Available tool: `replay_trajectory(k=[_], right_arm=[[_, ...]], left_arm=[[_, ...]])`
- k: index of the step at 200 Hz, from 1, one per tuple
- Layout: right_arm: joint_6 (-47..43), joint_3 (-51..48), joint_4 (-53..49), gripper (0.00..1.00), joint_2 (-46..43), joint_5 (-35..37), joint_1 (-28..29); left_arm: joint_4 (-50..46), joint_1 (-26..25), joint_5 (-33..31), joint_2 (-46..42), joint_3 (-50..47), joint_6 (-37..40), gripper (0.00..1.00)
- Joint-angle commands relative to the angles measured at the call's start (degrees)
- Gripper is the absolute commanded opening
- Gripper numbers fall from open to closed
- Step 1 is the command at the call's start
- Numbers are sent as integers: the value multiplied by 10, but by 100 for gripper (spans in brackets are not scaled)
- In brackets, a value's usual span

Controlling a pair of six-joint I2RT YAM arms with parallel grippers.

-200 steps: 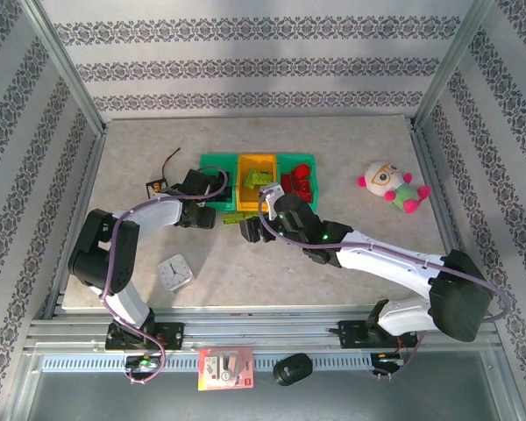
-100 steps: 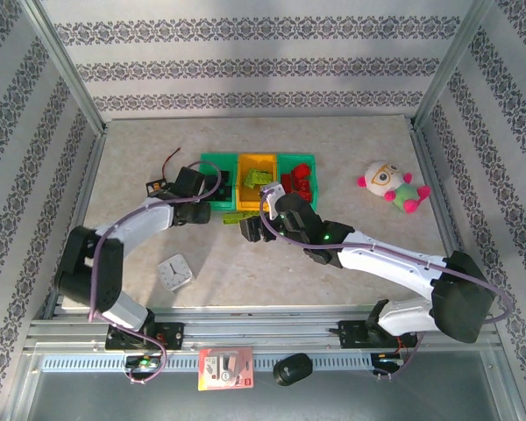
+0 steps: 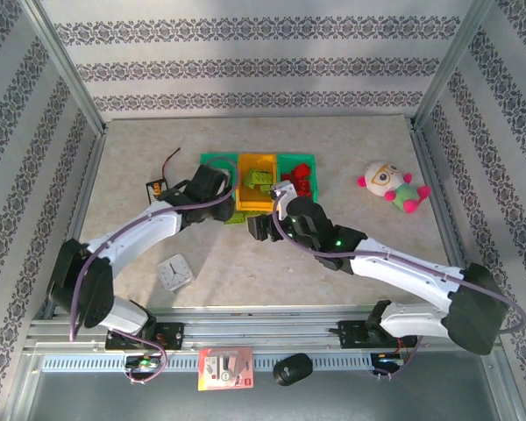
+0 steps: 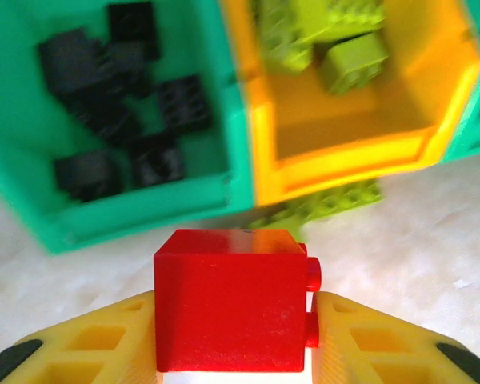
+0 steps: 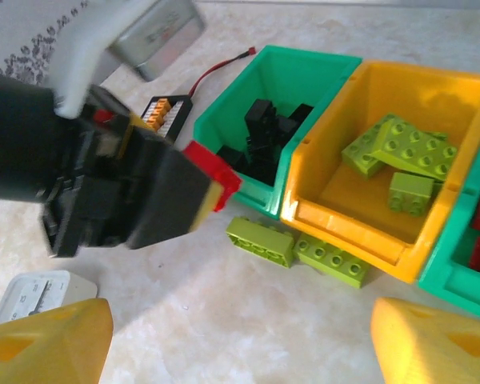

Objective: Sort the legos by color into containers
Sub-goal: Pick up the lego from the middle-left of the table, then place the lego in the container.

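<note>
The left hand (image 4: 234, 340), gripping a red brick (image 4: 224, 292), should swing right past the orange bin (image 4: 344, 164) just ahead, releasing only when squarely over the red-brick bin (image 3: 298, 157) beyond.

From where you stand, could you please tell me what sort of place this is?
Probably a robotics lab test cell: an aluminium frame and patterned wall panels enclose the table, two arms are bolted to a rail at its near edge, and a plush toy and clock lie as props.
</note>
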Motion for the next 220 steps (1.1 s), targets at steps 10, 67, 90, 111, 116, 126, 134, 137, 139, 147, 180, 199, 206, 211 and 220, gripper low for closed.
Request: replay_trajectory(k=[10, 67, 90, 111, 116, 126, 134, 137, 139, 147, 180, 199, 206, 211, 220], right_arm=[[3, -37, -9, 84, -58, 46, -16], [16, -80, -53, 84, -147, 61, -48], [21, -88, -68, 84, -165, 62, -57], [21, -90, -84, 84, -173, 62, -63], [22, -90, -88, 84, -175, 62, -64], [22, -90, -93, 84, -179, 61, -66], [22, -90, -97, 84, -182, 61, -68], [22, -90, -97, 84, -183, 61, -68], [21, -90, -97, 84, -183, 61, -69], [21, -90, -98, 84, -184, 61, -69], [15, -89, -82, 84, -160, 40, -72], [11, -86, -66, 84, -135, 19, -69], [11, -84, -61, 84, -127, 14, -66], [11, -84, -56, 84, -121, 13, -65], [11, -83, -50, 84, -111, 12, -62]], left_arm=[[40, -31, 23, 102, 115, -9, 43], [-18, -34, 64, 326, 405, 21, 43], [-69, -34, 65, 404, 520, 30, 43], [-103, -34, 68, 457, 597, 38, 43], [-109, -34, 66, 464, 611, 39, 44], [-120, -34, 65, 475, 633, 44, 48], [-127, -34, 66, 478, 643, 46, 58], [-129, -34, 67, 477, 644, 48, 62], [-129, -34, 67, 475, 644, 48, 64], [-130, -34, 69, 466, 640, 54, 73], [-84, -36, 31, 368, 520, 65, 93], [-36, -37, 4, 288, 404, 57, 98], [-20, -36, -8, 258, 361, 51, 100], [-7, -36, -16, 237, 328, 46, 99], [19, -36, -31, 194, 267, 37, 99]])
